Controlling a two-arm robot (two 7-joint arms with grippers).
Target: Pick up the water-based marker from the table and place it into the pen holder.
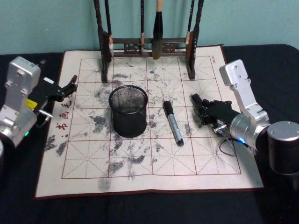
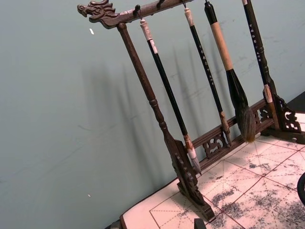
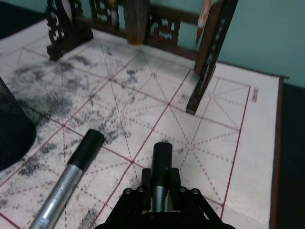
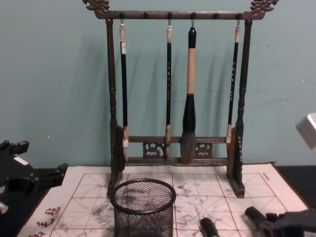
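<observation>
The right end effector (image 1: 199, 107) hovers low over the ink-stained, red-gridded cream felt mat (image 1: 210, 158). It is clenched on a silver-barrelled cylinder with a black cap (image 3: 162, 155) that looks like a water-based marker. This gripped marker runs along the fingers, with its cap jutting out ahead of them. Just to the left of the end effector and apart from it, a second silver marker with a black cap (image 1: 173, 123) lies flat on the mat. This loose marker has its long axis roughly parallel to the gripped one, its cap about level with the fingertips and its barrel trailing back toward the robot. Farther left, past the loose marker, stands the black wire-mesh cylindrical pen holder (image 1: 128, 125), upright with its mouth open. By my judgement the carry runs leftward over the loose marker, and the gripped marker, now near level, must tip upright to drop in. The right forearm is angled in from the black table (image 1: 271, 60). The left end effector (image 1: 69, 87) is parked well beyond the holder, so the right arm is nearer. Ahead stands the dark wooden brush rack (image 1: 145, 46).
</observation>
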